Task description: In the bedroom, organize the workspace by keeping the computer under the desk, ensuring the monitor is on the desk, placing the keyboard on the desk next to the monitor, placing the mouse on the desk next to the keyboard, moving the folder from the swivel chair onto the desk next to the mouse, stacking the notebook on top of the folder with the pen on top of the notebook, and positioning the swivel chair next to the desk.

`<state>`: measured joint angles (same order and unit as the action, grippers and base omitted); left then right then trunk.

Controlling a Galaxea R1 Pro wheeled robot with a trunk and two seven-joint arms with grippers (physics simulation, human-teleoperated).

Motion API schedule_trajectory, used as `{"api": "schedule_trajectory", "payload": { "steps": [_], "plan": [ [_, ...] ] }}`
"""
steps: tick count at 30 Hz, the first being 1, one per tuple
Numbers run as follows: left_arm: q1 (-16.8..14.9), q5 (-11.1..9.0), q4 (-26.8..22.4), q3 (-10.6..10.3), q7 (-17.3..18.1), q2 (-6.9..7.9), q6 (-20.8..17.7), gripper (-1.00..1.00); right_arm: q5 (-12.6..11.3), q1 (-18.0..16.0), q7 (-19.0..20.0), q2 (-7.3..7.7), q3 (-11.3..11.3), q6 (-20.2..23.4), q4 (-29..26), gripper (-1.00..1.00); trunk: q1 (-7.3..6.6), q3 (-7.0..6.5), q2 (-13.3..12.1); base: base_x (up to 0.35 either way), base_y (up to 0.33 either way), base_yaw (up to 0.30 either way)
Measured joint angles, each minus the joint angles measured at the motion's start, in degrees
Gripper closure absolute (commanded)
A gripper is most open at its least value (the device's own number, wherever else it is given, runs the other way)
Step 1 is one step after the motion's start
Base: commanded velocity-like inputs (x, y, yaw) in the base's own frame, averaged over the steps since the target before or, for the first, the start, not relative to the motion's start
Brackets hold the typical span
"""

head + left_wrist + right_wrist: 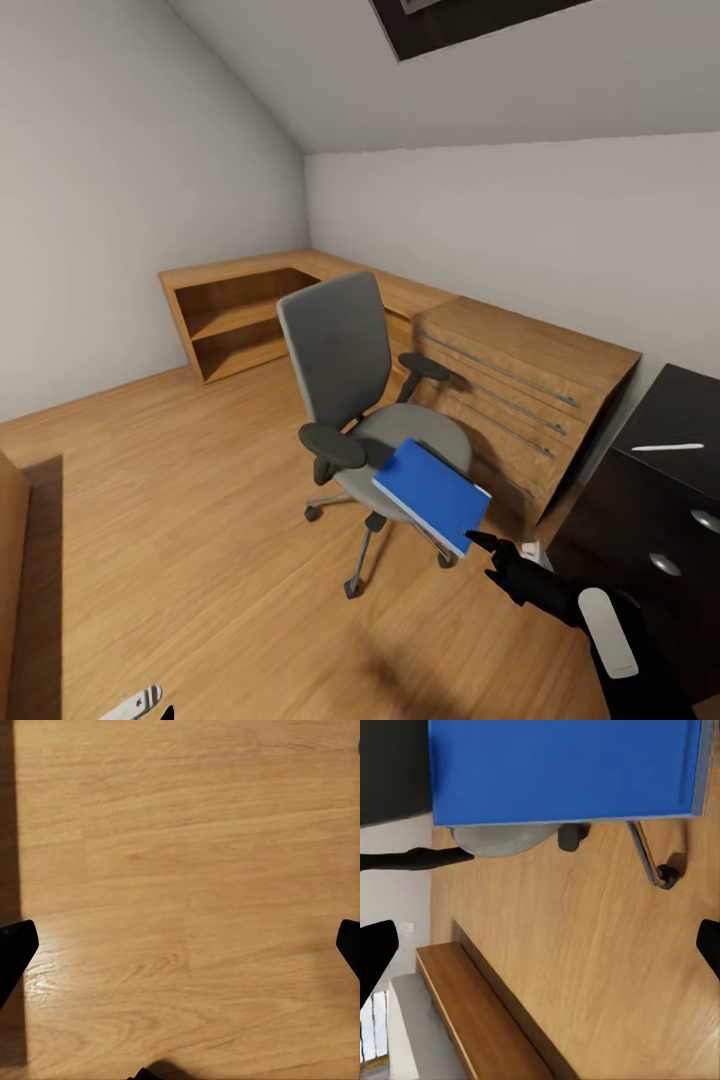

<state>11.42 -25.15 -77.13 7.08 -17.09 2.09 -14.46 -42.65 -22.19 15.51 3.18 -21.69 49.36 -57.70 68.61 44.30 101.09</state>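
Observation:
The grey swivel chair (345,370) stands on the wooden floor in front of the light wooden cabinets. A bright blue folder (432,494) lies tilted on the front of its seat, overhanging the edge. My right gripper (485,548) is just below the folder's lower corner. In the right wrist view it (540,949) is open, the folder (562,769) beyond its fingertips and nothing between them. The black desk (640,500) fills the right edge, with the thin white pen (668,446) on top. My left gripper (180,949) hangs open over bare floor.
A light wooden drawer chest (525,395) stands between the chair and the desk. A low wooden shelf unit (235,315) runs into the far corner. Open wooden floor (180,520) stretches to the left of the chair. The ceiling slopes down to the back wall.

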Motion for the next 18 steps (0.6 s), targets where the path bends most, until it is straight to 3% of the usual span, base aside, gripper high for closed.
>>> {"api": "schedule_trajectory", "payload": {
  "steps": [7, 10, 18],
  "plan": [
    [0.0, 0.0, 0.0, 0.0, 0.0, 0.00, 0.0, -1.00, -1.0, 0.0, 1.5, 1.47, -5.9, 0.6, 1.1, -1.00, 1.54, 1.26, 2.8, 0.000, 0.000, 0.000],
    [0.0, 0.0, 0.0, 0.0, 0.0, 0.00, 0.0, -1.00, -4.9, 0.0, 1.6, 2.29, -9.7, 2.0, 1.2, -1.00, 2.20, 1.80, 4.0, 0.000, 0.000, 0.000],
    [0.0, 0.0, 0.0, -0.1, 0.0, -0.06, 0.0, -1.00, -6.1, 0.0, 1.8, 3.92, -12.2, 1.9, 1.3, -1.00, 3.95, 3.23, 7.2, 0.000, 0.000, 0.000]
  ]
}}
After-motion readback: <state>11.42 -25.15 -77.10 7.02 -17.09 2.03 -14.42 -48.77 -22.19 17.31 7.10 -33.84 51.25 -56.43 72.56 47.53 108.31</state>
